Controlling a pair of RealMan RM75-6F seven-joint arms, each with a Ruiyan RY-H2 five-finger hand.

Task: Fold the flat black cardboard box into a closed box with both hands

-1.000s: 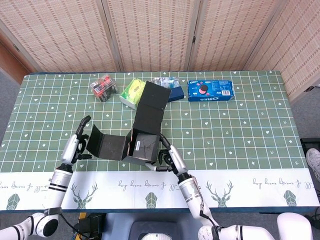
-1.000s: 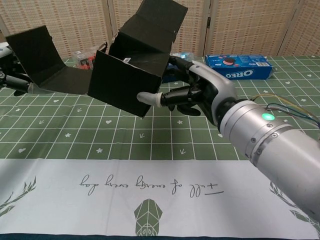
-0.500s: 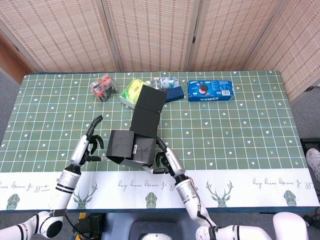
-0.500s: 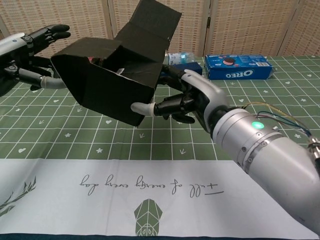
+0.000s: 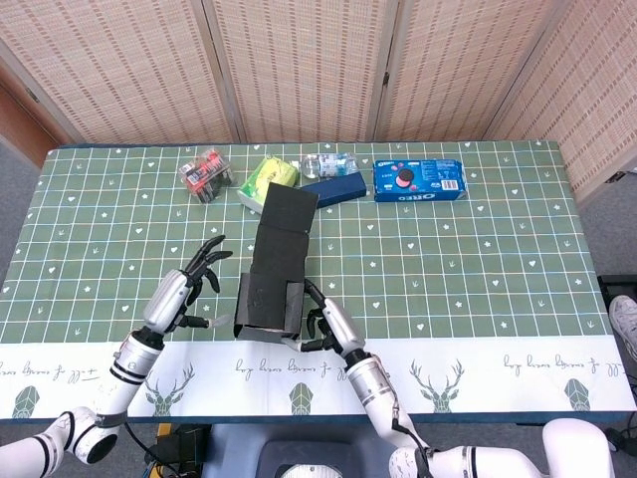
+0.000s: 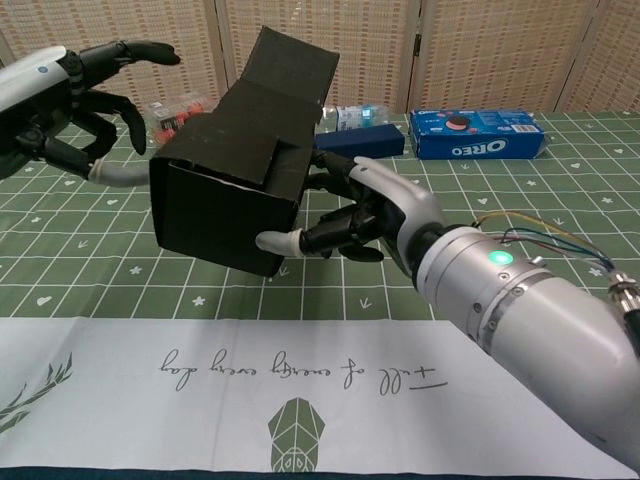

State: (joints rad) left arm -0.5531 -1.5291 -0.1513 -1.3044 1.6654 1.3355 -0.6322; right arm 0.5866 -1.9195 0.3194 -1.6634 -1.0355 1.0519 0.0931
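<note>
Your right hand (image 6: pixel 375 215) grips the near right side of the black cardboard box (image 6: pixel 235 185), thumb on its front face, near the counter's (image 5: pixel 478 269) front edge. Your left hand (image 6: pixel 75 95), fingers spread, holds nothing beside the box's left side. The lid flap stands open behind.

The black cardboard box (image 6: pixel 235 185) is held partly folded above the green checked tablecloth (image 6: pixel 420 195), its long lid flap tilted up toward the far side. The right hand (image 6: pixel 365 215) presses against the box's right wall, thumb at the near lower corner. At far left, the left hand (image 6: pixel 75 90) spreads its fingers just beside the box. An Oreo package (image 6: pixel 478 133) lies far right.
</note>
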